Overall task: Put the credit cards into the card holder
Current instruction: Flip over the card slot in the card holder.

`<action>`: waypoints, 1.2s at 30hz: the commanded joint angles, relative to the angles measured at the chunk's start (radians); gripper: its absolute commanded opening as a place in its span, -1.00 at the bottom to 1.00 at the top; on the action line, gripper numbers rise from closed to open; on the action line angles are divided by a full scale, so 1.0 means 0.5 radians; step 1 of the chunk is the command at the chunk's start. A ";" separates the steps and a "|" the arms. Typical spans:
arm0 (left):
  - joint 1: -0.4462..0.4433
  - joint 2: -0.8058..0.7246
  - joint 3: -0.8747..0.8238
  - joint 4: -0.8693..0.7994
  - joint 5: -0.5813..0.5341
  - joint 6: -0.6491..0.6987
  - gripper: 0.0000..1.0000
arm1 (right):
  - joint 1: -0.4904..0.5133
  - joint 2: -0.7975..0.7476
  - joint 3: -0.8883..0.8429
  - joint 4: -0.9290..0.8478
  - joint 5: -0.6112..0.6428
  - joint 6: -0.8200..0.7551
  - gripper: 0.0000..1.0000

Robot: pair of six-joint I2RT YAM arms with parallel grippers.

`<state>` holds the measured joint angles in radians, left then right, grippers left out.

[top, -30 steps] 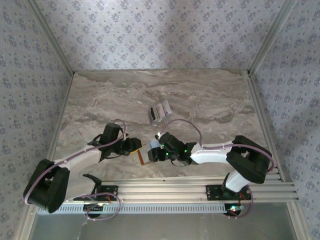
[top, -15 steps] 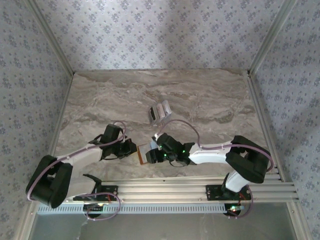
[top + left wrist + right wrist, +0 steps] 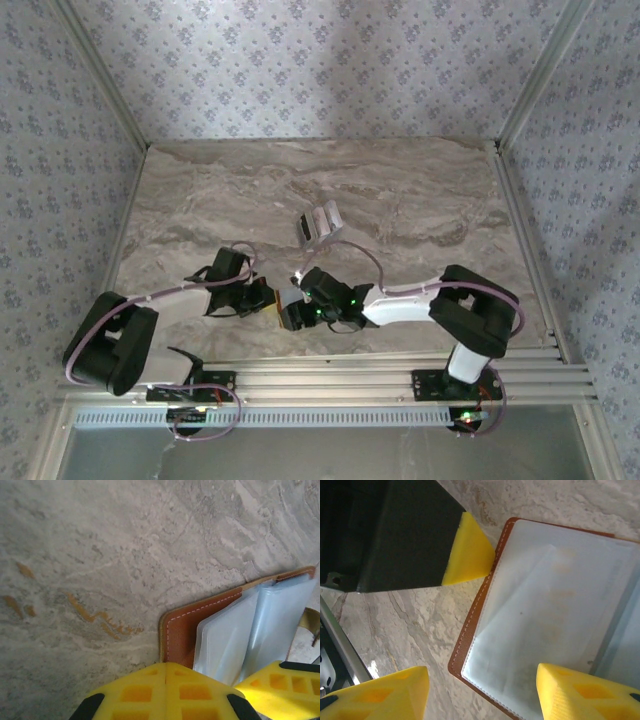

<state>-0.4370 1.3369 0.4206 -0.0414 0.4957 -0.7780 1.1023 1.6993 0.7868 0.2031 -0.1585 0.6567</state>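
Note:
The card holder [image 3: 485,600] lies open on the marble near the table's front, brown leather with pale grey-blue pockets [image 3: 270,615] facing up. My left gripper [image 3: 166,672] is shut, its yellow tips meeting at the holder's brown corner [image 3: 182,630]; from the right wrist its tip [image 3: 472,555] touches the holder's stitched edge. My right gripper [image 3: 480,695] is open, one finger over the bare table and the other over the pocket, straddling a corner of the holder. The two grippers [image 3: 262,298] [image 3: 290,315] crowd the holder [image 3: 279,301]. The credit cards [image 3: 318,224] lie in a small cluster farther back.
An aluminium rail [image 3: 380,380] runs along the near edge behind the arms. Patterned walls [image 3: 320,70] close in the back and sides. Bare marble [image 3: 420,190] stretches around and behind the cards.
My right gripper has moved left over the card holder. The left arm has shifted a little, its gripper staying at the holder's left edge. The cards have not moved.

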 commanded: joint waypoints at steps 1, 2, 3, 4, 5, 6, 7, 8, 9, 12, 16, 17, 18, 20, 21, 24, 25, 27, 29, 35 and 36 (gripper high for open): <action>0.009 -0.006 0.053 -0.005 -0.010 0.040 -0.95 | 0.014 0.065 0.037 0.029 -0.064 -0.038 0.23; 0.010 -0.013 0.056 -0.009 -0.013 0.039 -0.94 | 0.014 0.052 0.031 0.029 -0.060 -0.037 0.23; 0.006 -0.008 0.063 -0.010 -0.010 0.043 -0.94 | 0.014 0.032 0.029 0.017 -0.047 -0.037 0.23; 0.000 -0.002 0.074 -0.018 -0.007 0.047 -0.93 | 0.014 0.006 0.023 -0.006 -0.032 -0.039 0.23; -0.008 0.005 0.087 -0.023 -0.007 0.049 -0.93 | 0.014 -0.021 0.023 -0.026 -0.018 -0.037 0.23; -0.020 0.018 0.101 -0.027 -0.007 0.054 -0.92 | 0.013 -0.054 0.016 -0.052 0.000 -0.038 0.24; -0.035 0.031 0.112 -0.025 -0.007 0.055 -0.92 | 0.011 -0.081 0.011 -0.077 0.020 -0.069 0.24; -0.047 0.044 0.123 -0.022 -0.008 0.051 -0.92 | 0.008 -0.108 0.007 -0.103 0.038 -0.103 0.25; -0.062 0.057 0.136 -0.019 -0.013 0.050 -0.92 | 0.003 -0.134 0.003 -0.135 0.056 -0.107 0.25; -0.110 0.108 0.178 -0.005 -0.022 0.039 -0.91 | -0.018 -0.189 -0.022 -0.187 0.092 -0.108 0.27; -0.151 0.175 0.218 0.009 -0.033 0.023 -0.91 | -0.061 -0.263 -0.070 -0.210 0.127 -0.095 0.36; -0.148 0.174 0.220 0.008 -0.039 0.017 -0.92 | -0.068 -0.272 -0.078 -0.214 0.127 -0.095 0.37; -0.148 0.163 0.220 -0.004 -0.054 0.018 -0.92 | -0.078 -0.277 -0.077 -0.227 0.124 -0.095 0.37; -0.145 0.123 0.229 -0.040 -0.084 0.022 -0.91 | -0.091 -0.288 -0.077 -0.249 0.123 -0.101 0.37; -0.146 0.108 0.236 -0.055 -0.092 0.024 -0.90 | -0.093 -0.295 -0.083 -0.255 0.124 -0.103 0.38; -0.115 0.062 0.293 -0.169 -0.100 0.066 -0.89 | -0.117 -0.331 -0.090 -0.272 0.122 -0.119 0.37; -0.097 0.029 0.299 -0.203 -0.115 0.071 -0.88 | -0.127 -0.350 -0.091 -0.286 0.126 -0.130 0.38; -0.075 -0.046 0.323 -0.298 -0.182 0.091 -0.86 | -0.155 -0.392 -0.095 -0.317 0.147 -0.148 0.38; -0.071 -0.124 0.351 -0.394 -0.265 0.104 -0.84 | -0.196 -0.447 -0.105 -0.345 0.160 -0.162 0.38; -0.063 -0.250 0.429 -0.497 -0.342 0.121 -0.69 | -0.378 -0.552 -0.008 -0.578 0.276 -0.248 0.39; -0.063 -0.251 0.450 -0.496 -0.337 0.123 -0.67 | -0.426 -0.560 0.015 -0.605 0.280 -0.254 0.39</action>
<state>-0.4728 1.2289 0.6075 -0.2352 0.3508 -0.7391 0.9302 1.4460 0.7551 -0.0067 -0.0650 0.5671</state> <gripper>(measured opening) 0.159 0.695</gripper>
